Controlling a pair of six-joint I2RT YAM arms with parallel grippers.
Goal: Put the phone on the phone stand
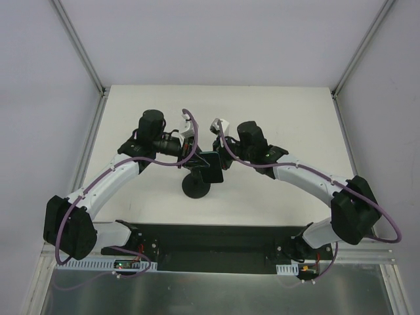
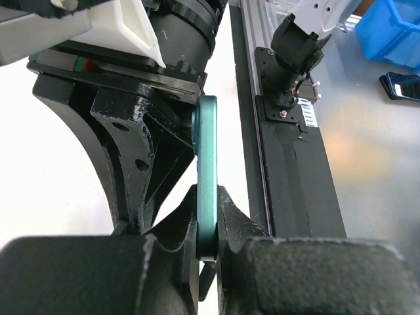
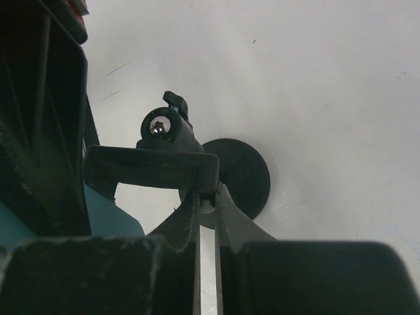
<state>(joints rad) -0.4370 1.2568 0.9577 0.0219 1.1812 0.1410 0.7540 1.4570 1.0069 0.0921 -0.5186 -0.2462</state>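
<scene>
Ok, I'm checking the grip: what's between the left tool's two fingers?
The phone, edge-on: its teal rim is pinched between the left tool's fingers, shown in the left wrist view.

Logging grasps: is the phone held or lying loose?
Held: the left gripper is shut on the phone's teal edge, seen in the left wrist view.

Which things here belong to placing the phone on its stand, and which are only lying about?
For the job: phone, pinched by the left gripper; phone stand, its bracket pinched by the right gripper.
Lying about: blue bin; dark flat device. Both show only in the left wrist view.
</scene>
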